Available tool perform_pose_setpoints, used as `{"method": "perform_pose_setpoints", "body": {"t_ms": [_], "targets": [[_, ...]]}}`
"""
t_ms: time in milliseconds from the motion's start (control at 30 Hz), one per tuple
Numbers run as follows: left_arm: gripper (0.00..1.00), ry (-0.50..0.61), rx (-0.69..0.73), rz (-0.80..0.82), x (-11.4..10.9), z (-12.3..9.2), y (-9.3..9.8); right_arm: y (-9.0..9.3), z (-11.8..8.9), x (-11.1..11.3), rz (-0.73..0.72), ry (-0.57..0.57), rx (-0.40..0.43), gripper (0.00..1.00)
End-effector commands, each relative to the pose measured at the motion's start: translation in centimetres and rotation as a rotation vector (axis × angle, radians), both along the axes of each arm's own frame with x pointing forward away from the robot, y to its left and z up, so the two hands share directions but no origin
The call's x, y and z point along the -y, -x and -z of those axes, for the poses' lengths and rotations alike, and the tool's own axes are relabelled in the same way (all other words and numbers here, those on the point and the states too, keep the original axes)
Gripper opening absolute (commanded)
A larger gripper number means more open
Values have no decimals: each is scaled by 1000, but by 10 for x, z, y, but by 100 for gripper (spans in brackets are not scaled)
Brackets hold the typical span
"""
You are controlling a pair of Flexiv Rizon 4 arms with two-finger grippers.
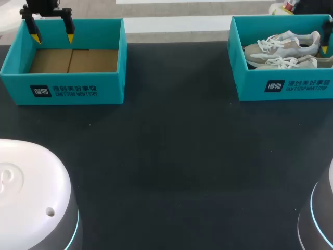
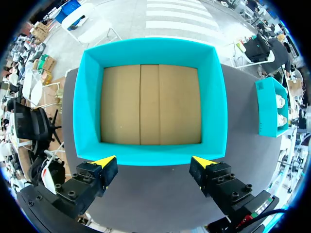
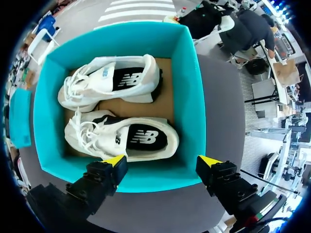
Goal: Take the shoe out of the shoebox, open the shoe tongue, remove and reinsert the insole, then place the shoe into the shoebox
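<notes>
Two pale grey-white sneakers lie side by side in the teal shoebox (image 1: 291, 86) at the table's back right, one shoe (image 1: 283, 44) farther back and the other shoe (image 1: 292, 62) nearer the front. In the right wrist view my right gripper (image 3: 163, 160) hangs open above the box wall (image 3: 192, 97), just outside it. The closer shoe (image 3: 121, 136) lies right ahead of its fingers and the second shoe (image 3: 114, 80) beyond that. Only one of its fingers (image 1: 326, 39) shows in the head view. My left gripper (image 1: 52, 38) is open, holding nothing.
A second teal box (image 1: 78, 88) with a bare cardboard floor stands at the back left; my left gripper (image 2: 154, 161) hovers over its wall (image 2: 214, 97). The two white arm bases (image 1: 31, 198) sit at the table's front corners. Dark tabletop (image 1: 177, 156) lies between the boxes.
</notes>
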State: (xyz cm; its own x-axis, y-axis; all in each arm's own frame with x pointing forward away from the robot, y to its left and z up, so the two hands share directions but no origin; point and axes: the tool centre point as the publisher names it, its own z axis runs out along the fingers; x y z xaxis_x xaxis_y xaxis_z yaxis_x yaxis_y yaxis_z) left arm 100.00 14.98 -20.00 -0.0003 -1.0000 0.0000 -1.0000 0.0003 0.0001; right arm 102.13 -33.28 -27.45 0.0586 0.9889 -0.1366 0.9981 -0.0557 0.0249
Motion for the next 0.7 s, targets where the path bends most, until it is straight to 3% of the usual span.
{"method": "perform_pose_setpoints", "body": {"t_ms": [33, 100, 233, 500, 700], "targets": [[100, 0, 0, 0, 0, 0, 0, -3, 11, 3, 8, -6, 7, 64], [100, 0, 0, 0, 0, 0, 0, -4, 15, 3, 9, -7, 10, 67], [100, 0, 0, 0, 0, 0, 0, -4, 22, 3, 18, -15, 15, 57], [100, 0, 0, 0, 0, 0, 0, -4, 35, 10, 33, -8, 22, 64], [100, 0, 0, 0, 0, 0, 0, -6, 47, 14, 32, -5, 23, 61]]}}
